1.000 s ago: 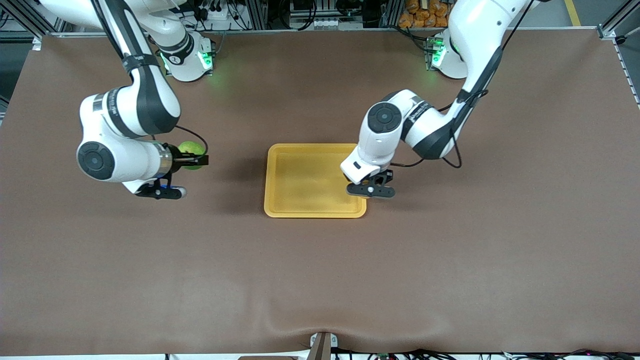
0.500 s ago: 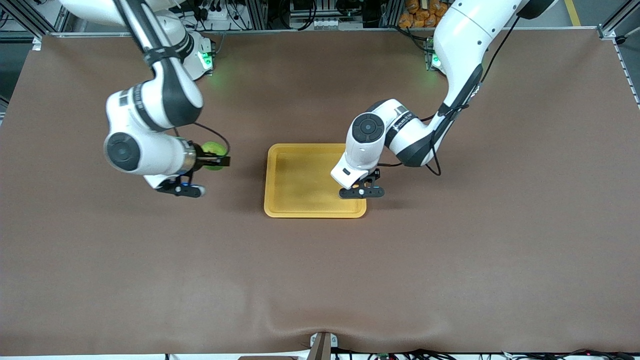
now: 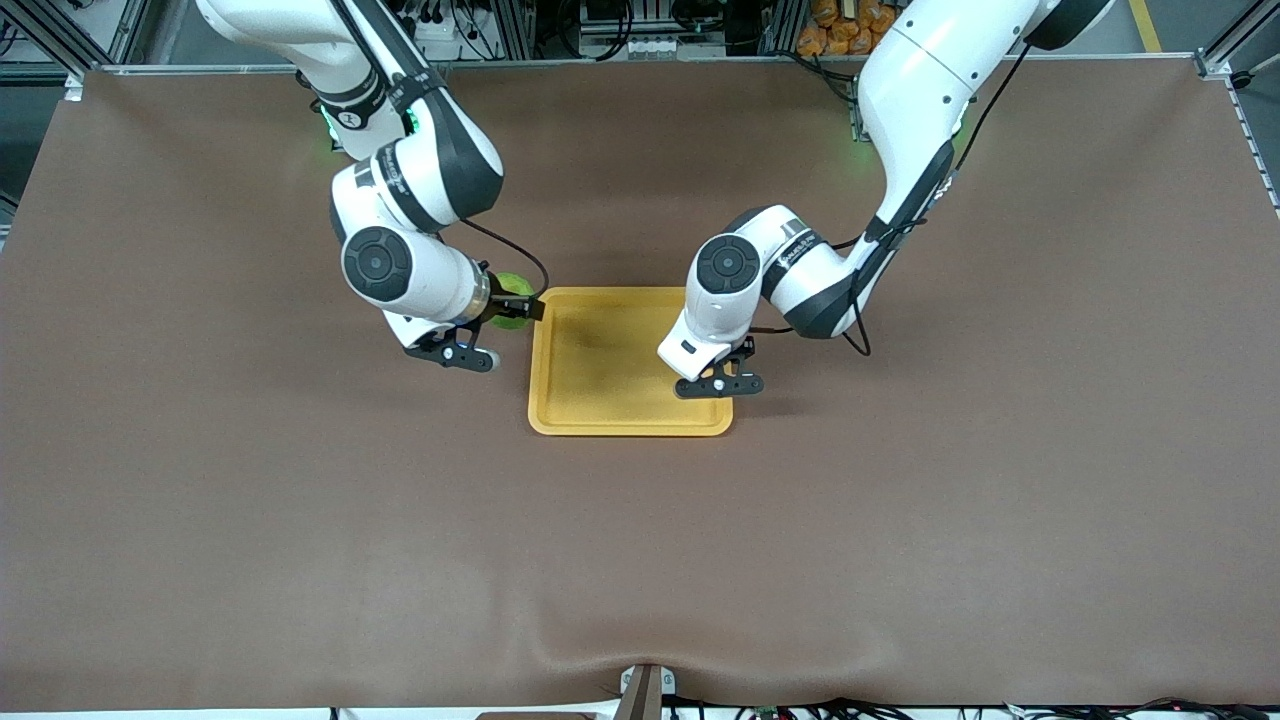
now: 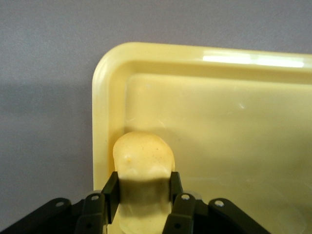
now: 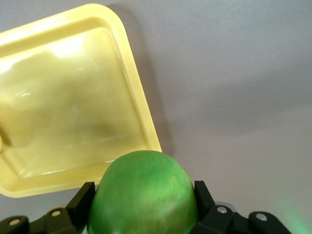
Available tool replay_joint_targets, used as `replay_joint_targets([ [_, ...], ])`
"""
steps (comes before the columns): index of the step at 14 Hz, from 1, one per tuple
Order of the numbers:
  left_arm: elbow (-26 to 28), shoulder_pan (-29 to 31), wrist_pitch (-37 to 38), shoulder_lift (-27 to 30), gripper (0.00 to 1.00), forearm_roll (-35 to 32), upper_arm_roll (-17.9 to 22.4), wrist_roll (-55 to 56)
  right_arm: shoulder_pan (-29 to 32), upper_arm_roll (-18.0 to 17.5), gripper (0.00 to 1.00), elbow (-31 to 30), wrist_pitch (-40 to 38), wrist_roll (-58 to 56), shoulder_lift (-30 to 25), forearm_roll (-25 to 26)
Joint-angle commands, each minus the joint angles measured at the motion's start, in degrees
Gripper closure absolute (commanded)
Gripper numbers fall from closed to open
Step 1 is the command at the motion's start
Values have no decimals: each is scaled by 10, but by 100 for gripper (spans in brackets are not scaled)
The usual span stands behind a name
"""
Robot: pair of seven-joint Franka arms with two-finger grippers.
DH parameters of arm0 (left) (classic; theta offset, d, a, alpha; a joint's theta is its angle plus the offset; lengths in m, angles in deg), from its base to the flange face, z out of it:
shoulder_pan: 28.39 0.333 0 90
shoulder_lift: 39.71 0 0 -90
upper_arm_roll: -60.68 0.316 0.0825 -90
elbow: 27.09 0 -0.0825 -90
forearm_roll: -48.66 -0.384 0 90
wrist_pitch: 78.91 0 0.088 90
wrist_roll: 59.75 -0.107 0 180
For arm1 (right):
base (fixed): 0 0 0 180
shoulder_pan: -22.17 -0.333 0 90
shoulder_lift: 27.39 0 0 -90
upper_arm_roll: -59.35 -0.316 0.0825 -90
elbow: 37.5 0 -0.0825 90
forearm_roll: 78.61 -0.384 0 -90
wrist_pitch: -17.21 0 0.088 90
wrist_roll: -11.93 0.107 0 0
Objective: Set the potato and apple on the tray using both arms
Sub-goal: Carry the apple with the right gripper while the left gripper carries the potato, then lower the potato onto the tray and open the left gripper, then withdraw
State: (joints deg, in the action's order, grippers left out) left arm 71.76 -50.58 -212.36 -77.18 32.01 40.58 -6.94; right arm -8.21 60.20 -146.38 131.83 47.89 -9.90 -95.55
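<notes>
The yellow-orange tray (image 3: 600, 350) lies mid-table. My left gripper (image 3: 712, 372) is over the tray's corner toward the left arm's end, nearer the front camera. The front view hides what it holds. In the left wrist view it (image 4: 143, 187) is shut on the potato (image 4: 144, 153), low inside the tray's corner (image 4: 105, 97); I cannot tell if the potato touches the floor. My right gripper (image 3: 516, 308) is shut on the green apple (image 3: 511, 287), just off the tray's edge toward the right arm's end. The right wrist view shows the apple (image 5: 141, 185) between the fingers (image 5: 85, 200), with the tray (image 5: 73, 112) close by.
Brown table cloth (image 3: 900, 500) spreads wide around the tray. Cables and frame posts (image 3: 640, 30) line the edge by the arms' bases.
My right arm has carried the apple from the right arm's end of the table up to the tray's edge. My left gripper has shifted a little farther in over the tray's corner.
</notes>
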Motion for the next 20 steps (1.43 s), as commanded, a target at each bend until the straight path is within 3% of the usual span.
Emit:
replay_joint_targets([
  [1,-17,-11,13,-11,75,-3,1,12,-16,5,100,-4,28,20,5,-26],
  [3,-17,-11,13,-15,55,-2,1,12,-27,5,100,-3,48,31,16,-29],
  [4,-16,-11,13,-15,34,-2,1,12,-35,5,100,-3,62,45,23,-29],
  [5,-16,-12,13,-16,0,-3,1,12,-43,5,100,-3,76,53,31,-29],
  [10,-17,-3,16,4,0,-5,1,6,-61,5,100,-2,126,67,64,-30],
  [16,-19,42,123,102,0,1,-2,-21,-85,6,100,9,203,99,121,-31],
  [20,-21,94,163,163,0,73,-1,-95,-82,6,100,24,212,100,145,-30],
])
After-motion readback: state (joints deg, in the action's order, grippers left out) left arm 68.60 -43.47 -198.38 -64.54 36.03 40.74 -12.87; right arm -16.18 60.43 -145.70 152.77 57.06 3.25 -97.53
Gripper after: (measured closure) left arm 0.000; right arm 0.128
